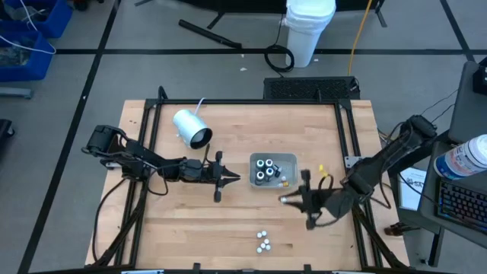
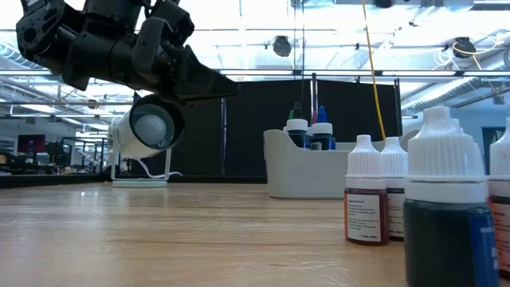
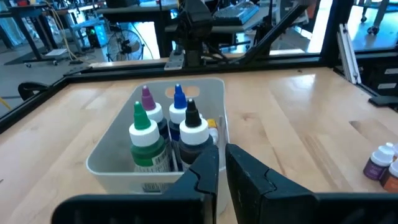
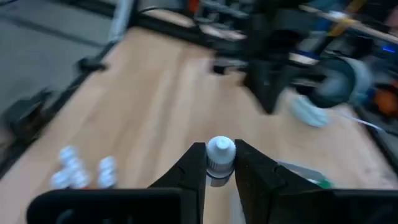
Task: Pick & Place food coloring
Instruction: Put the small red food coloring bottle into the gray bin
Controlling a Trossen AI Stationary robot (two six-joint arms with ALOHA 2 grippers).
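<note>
The grey tray sits mid-table and holds several colour-tipped food coloring bottles, standing upright. A few more bottles stand on the wood near the near edge and loom large in the low view. My right gripper, just right of and nearer than the tray, is shut on one white-capped bottle. My left gripper hovers just left of the tray, pointing at it, fingers shut and holding nothing. My right gripper pinches a small bottle by its white cap between the two fingers. The cap stands up between the fingertips. The fingers hide the body below, and the bottle is held clear of the table.
A big white cylinder sits tilted on a stand at the far left of the table. Bare wood lies between the tray and the bottles at the near edge. A black frame rail runs around the table.
</note>
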